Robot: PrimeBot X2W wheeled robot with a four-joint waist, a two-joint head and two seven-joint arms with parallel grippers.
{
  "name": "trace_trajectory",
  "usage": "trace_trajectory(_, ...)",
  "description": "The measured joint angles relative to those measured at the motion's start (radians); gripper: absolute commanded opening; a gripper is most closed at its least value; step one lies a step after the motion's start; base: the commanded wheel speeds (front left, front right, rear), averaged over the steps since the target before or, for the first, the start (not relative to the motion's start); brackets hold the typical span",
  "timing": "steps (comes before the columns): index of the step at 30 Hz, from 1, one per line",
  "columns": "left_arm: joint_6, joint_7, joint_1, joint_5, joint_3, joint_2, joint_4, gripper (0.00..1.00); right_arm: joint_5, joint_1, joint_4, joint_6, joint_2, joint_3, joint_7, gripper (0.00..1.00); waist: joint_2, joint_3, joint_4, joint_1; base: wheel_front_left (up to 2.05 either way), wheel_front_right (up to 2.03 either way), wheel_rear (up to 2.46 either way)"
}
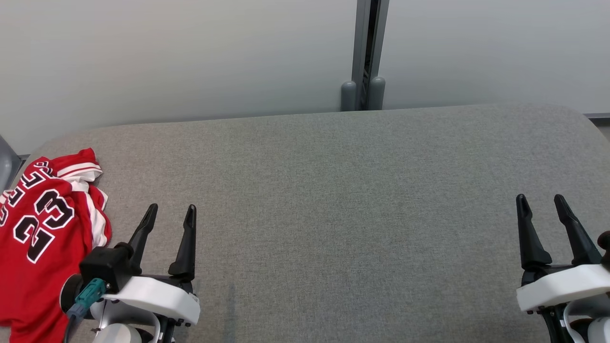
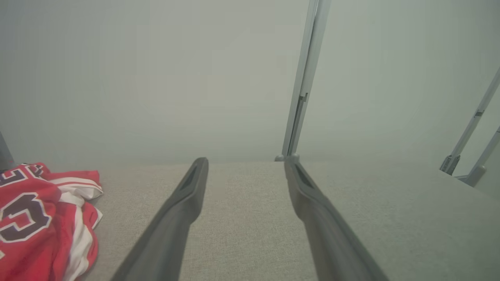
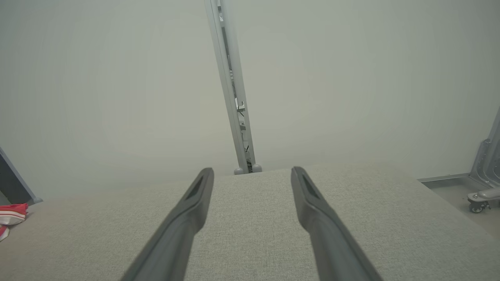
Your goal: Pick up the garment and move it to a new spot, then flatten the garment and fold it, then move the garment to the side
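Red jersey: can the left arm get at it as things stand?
Probably yes. The red jersey lies crumpled just left of the left end effector, which is open; nothing on the grey table stands between them.

The jersey (image 1: 43, 228) lies bunched on the table (image 1: 333, 190) at its left end, on the side nearest the robot. The left gripper (image 1: 172, 206) is over the table just to the right of the jersey and points toward the back wall (image 1: 190, 57). The right gripper (image 1: 539, 196) is well across the table, near its right end, pointing the same way. Behind the table's far edge, a little right of centre, an upright post (image 1: 364, 57) stands against the wall. A caster wheel (image 3: 478, 205) rests on the floor beyond the table's right end.
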Motion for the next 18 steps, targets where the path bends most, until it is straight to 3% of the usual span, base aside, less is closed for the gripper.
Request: trace_trajectory(18, 0.039, 0.036, -0.012, 0.099, 0.011, 0.023, 0.005, 1.00, -0.077, 0.001, 0.014, 0.000, 0.017, 0.013, -0.028, 1.00, 0.0000, 0.003, 0.000, 0.0000, 0.00, 0.00, 0.00)
